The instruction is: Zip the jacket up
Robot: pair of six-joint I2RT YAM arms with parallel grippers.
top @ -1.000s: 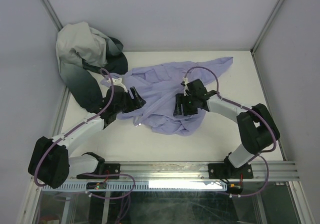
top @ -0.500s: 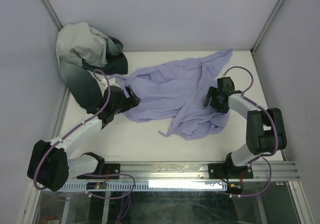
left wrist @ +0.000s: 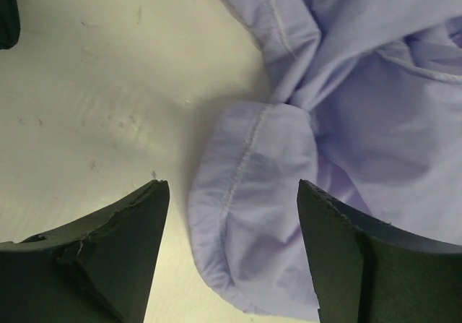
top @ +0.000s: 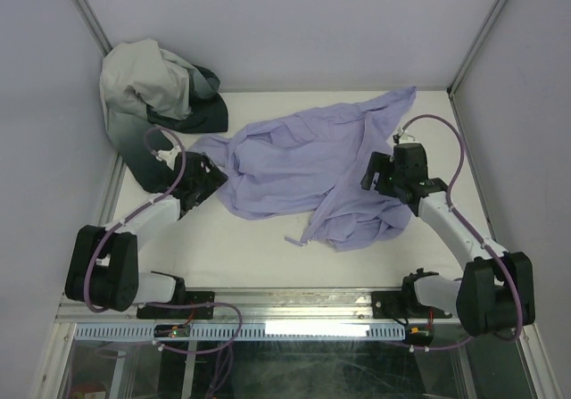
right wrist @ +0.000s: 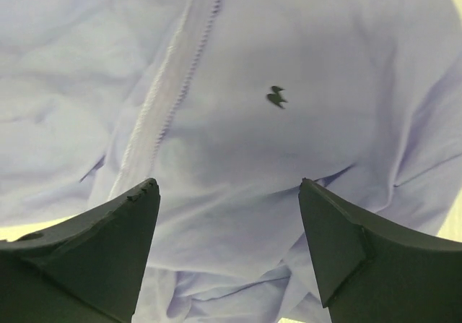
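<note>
The lavender jacket (top: 299,162) lies spread and wrinkled across the middle of the white table, one front edge running down to a light tip near the front. My left gripper (top: 211,174) is open at the jacket's left edge. In the left wrist view a folded hem of the jacket (left wrist: 253,193) lies between its open jaws (left wrist: 232,187), untouched. My right gripper (top: 373,174) is open above the jacket's right part. In the right wrist view the jacket (right wrist: 289,56) fills the frame, with a zipper strip (right wrist: 170,84) and a small dark logo (right wrist: 274,96) ahead of the open jaws (right wrist: 229,186).
A white-and-dark-green gradient garment (top: 156,104) is heaped in the back left corner against the wall. The enclosure walls stand close on the left, right and back. A metal rail (top: 294,301) runs along the front edge by the arm bases.
Both arms drew apart, spreading the jacket wider. My left gripper has let go of the fabric and pulled back left; my right gripper moved right and now hovers open over the jacket.
</note>
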